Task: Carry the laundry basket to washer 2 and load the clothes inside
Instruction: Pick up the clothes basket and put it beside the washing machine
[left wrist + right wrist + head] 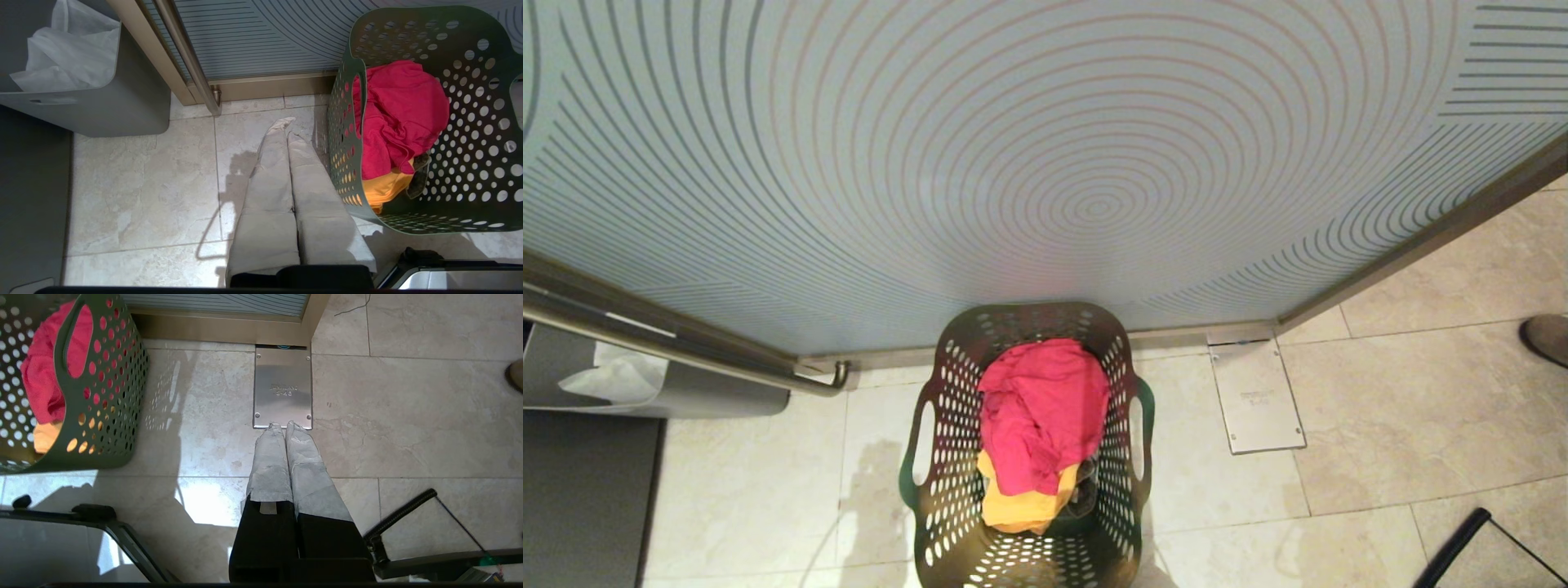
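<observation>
A dark green perforated laundry basket (947, 490) stands on the tiled floor just before me, close to a frosted glass door (1045, 163). Inside lie a pink-red garment (1041, 408) on top and a yellow one (1021, 506) beneath. No washer is in view. My left gripper (286, 124) hangs shut over the floor beside the basket (343, 143), holding nothing. My right gripper (284, 426) is shut and empty on the basket's (106, 396) other side, above a metal floor plate (282, 375). Neither arm shows in the head view.
A grey bin (686, 396) with a white liner sits at the left beside the door's long metal handle (686, 355). The metal floor plate (1258, 400) lies right of the basket. A shoe tip (1547, 336) shows at the right edge. My base frame (122, 535) is near.
</observation>
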### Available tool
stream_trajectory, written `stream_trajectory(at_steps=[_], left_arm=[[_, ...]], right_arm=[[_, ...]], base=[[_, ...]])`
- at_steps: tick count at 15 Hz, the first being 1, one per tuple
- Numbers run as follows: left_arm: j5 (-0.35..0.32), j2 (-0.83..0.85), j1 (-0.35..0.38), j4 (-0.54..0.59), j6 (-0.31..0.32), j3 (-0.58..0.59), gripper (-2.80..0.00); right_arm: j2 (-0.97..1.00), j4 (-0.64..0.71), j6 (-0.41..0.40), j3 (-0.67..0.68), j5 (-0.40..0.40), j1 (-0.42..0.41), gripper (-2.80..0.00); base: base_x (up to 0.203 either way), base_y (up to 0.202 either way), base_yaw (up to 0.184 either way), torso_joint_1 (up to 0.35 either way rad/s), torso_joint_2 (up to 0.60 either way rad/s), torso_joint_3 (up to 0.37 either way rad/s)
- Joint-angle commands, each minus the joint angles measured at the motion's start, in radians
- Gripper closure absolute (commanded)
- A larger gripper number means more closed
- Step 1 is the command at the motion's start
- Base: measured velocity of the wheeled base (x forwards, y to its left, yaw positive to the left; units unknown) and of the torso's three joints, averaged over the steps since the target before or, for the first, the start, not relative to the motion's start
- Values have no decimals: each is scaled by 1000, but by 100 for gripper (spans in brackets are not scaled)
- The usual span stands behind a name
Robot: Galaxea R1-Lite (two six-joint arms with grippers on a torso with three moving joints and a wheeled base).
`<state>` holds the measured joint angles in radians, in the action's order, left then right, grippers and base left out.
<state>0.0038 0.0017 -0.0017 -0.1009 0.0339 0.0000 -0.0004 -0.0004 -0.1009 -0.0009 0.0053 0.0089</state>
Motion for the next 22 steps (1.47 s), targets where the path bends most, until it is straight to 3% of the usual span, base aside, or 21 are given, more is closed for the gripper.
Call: stream_trajectory(at_steps=[1, 4, 6, 10, 14, 15, 17, 19, 22], left_arm=[[-2, 0, 0, 0, 8, 40, 0], [-5, 9, 0, 10, 5, 11, 0], [-9, 86, 0, 59, 4, -119, 0], [-84, 521, -10, 223, 3, -318, 0], [-192, 902, -28, 235, 7, -332, 0], [-207, 983, -37, 192, 8, -331, 0], [-221, 1121, -73, 73, 6, -331, 0], [-209, 1232, -155, -5, -22, -343, 0], [-130, 1394, -298, -88, -96, -416, 0]], right_arm=[[0, -2, -19, 1, 4, 0, 0], [13, 8, 34, -44, -12, -1, 0], [114, 77, 58, -238, -40, -5, 0], [630, 250, 228, -563, -55, -4, 0], [1055, 184, 345, -666, 47, 23, 0], [1132, 142, 361, -682, 63, 41, -280], [1260, 30, 383, -695, 79, 87, -280], [1368, -100, 392, -686, 88, 123, -280], [1537, -263, 415, -703, 90, 188, -280]], base=[[0, 0, 0, 0, 0, 0], [0, 0, 0, 0, 0, 0], [0, 0, 0, 0, 0, 0], [0, 0, 0, 0, 0, 0], [0, 0, 0, 0, 0, 0], [0, 0, 0, 0, 0, 0], [0, 0, 0, 0, 0, 0], [0, 0, 0, 0, 0, 0], [0, 0, 0, 0, 0, 0]])
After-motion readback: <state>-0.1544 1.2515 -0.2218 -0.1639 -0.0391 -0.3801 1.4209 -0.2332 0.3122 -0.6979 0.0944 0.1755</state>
